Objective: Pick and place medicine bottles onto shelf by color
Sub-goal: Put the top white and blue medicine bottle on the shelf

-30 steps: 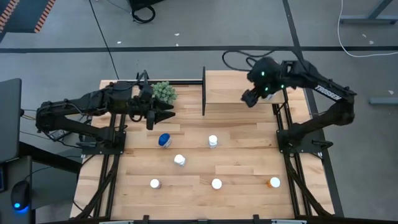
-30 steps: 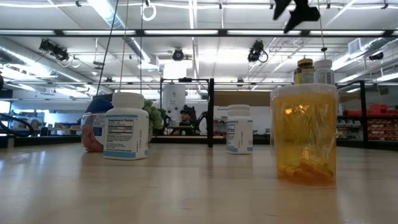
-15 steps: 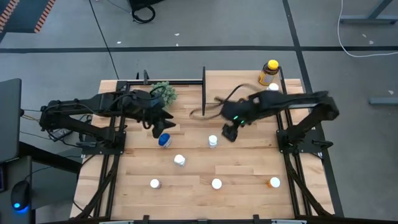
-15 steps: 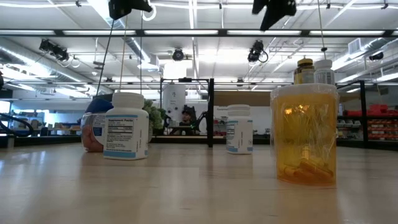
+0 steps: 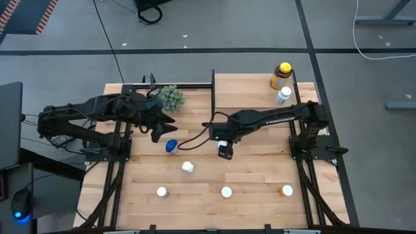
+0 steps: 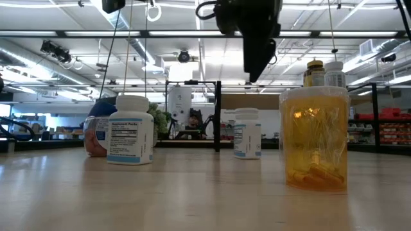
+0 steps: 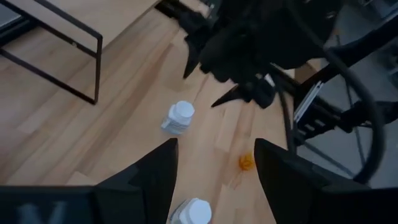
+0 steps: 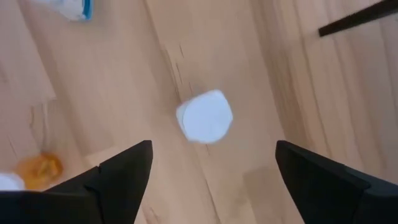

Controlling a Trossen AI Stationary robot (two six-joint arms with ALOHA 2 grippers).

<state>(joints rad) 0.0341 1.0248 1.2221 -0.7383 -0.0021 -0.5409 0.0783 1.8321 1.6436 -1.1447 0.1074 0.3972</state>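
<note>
My right gripper (image 5: pixel 225 152) hangs open, pointing down, above a white-capped medicine bottle (image 8: pixel 204 116) that stands on the table's middle; its fingers are clear of the cap. My left gripper (image 5: pixel 164 122) is open in the air at the left, above and just beyond the blue bottle (image 5: pixel 171 146). Other white bottles (image 5: pixel 188 168) (image 5: pixel 162 192) (image 5: pixel 226 192) and an orange one (image 5: pixel 286 190) stand nearer the front. On the shelf (image 5: pixel 250 91) at the far right stand an amber bottle with a yellow cap (image 5: pixel 281 75) and a white one (image 5: pixel 282 96).
A green spiky plant (image 5: pixel 171 96) sits at the far left beside the shelf's black upright divider (image 5: pixel 212 94). The right arm (image 5: pixel 273 117) stretches low across the table in front of the shelf. Bare wood lies between the front bottles.
My right gripper has swung from over the shelf's far right toward the table's middle and come down, turning to point downward; it now hangs above the white bottle. My left gripper has tipped down a little.
</note>
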